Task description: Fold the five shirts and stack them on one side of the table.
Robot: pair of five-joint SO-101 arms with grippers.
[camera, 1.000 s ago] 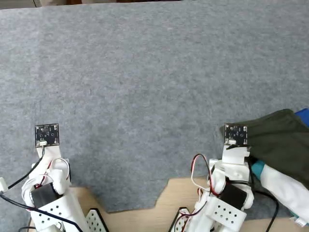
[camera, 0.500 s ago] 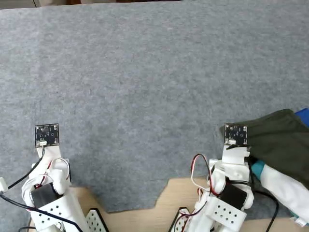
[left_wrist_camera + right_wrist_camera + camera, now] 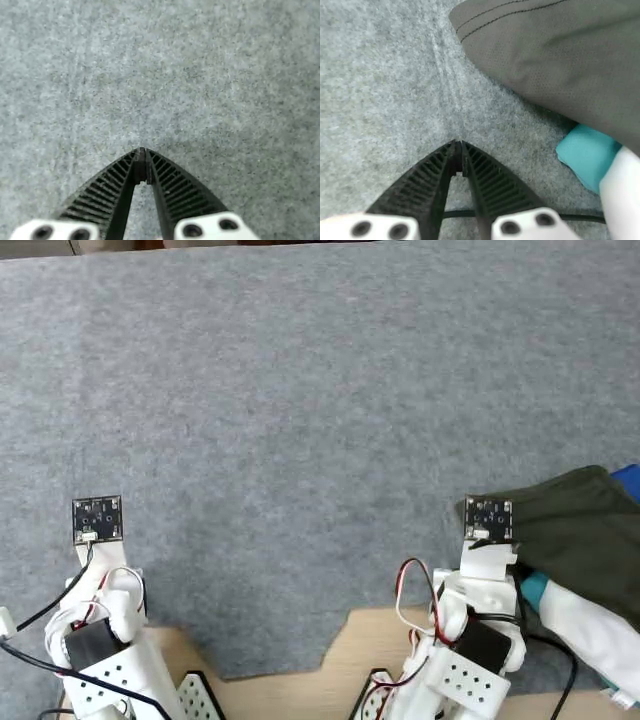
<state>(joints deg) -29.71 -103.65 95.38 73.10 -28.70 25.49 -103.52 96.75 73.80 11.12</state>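
Observation:
A pile of shirts lies at the table's right edge, with a dark olive shirt (image 3: 582, 535) on top. A blue one (image 3: 628, 479) peeks out behind it, and a teal one (image 3: 533, 590) and a white one (image 3: 592, 625) show in front. My right gripper (image 3: 458, 159) is shut over bare felt, close beside the olive shirt (image 3: 560, 55) and the teal shirt (image 3: 585, 152). My left gripper (image 3: 141, 165) is shut with nothing in it, over bare felt at the near left. Both arms sit folded at the front edge, the left arm (image 3: 98, 585) and the right arm (image 3: 485, 585).
Grey felt (image 3: 300, 420) covers the table, with wide free room across the middle and back. A wooden edge (image 3: 340, 660) shows at the front between the arm bases. Cables (image 3: 410, 595) loop off the right arm.

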